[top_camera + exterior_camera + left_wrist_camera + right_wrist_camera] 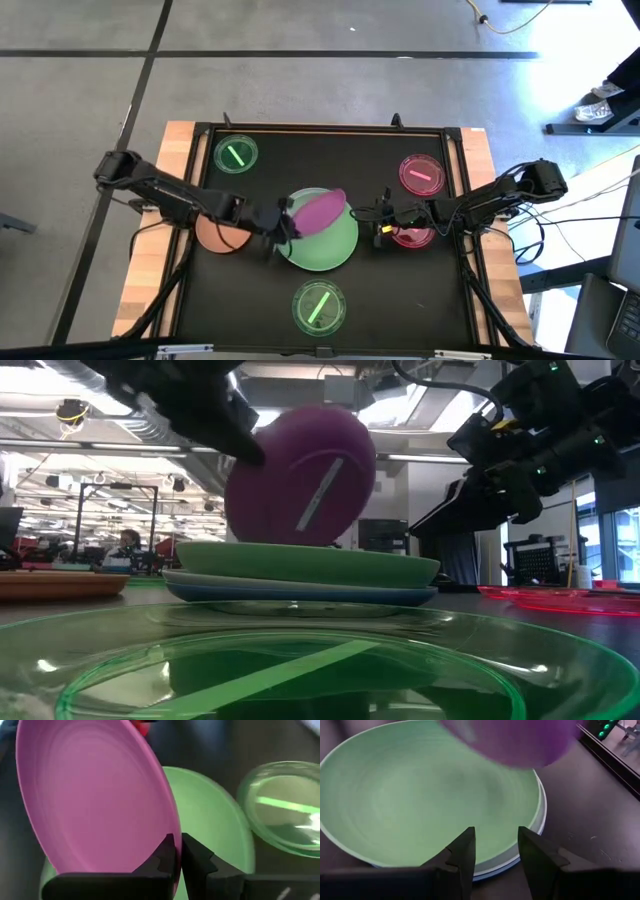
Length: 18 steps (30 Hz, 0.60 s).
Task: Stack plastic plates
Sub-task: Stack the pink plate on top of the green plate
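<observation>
The left pincer (283,222) is pinching the rim of the purple plate (319,211), holding it tilted steeply above the big green plate (322,242), which is lying on a whitish one and a blue one (300,593) mid-surface. The right pincer (384,222) is waiting just beside the stack, fingers spread and empty.

The grip is catching only a thin edge of smooth, glossy plastic, so the plate may well pivot or slip out. Released at this slant, it could land on its rim and slide off the slick stack.

The plates are round, shallow and faintly ringed. The small green (320,305) and pink ones (420,173) look see-through; an orange plate (222,236) is lying under the left arm.
</observation>
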Each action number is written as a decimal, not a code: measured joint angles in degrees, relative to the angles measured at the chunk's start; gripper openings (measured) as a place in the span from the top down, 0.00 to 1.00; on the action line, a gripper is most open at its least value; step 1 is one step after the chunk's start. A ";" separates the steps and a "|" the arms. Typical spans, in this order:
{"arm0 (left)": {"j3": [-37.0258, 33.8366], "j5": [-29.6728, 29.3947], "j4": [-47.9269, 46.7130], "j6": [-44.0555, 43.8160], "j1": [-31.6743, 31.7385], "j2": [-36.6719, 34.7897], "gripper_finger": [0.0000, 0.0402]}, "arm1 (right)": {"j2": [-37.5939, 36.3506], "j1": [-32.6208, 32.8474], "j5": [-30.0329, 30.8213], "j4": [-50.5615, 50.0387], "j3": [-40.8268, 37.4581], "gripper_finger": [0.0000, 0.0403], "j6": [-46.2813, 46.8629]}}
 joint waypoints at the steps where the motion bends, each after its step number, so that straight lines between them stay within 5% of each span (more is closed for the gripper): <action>1: 0.00 0.90 -0.10 -0.08 -0.86 0.58 0.97 | 0.00 0.00 0.00 0.00 0.00 0.66 0.00; 18: -0.02 -2.16 0.24 -1.67 -5.11 5.67 0.87 | 0.00 0.00 0.00 0.00 0.00 0.66 0.39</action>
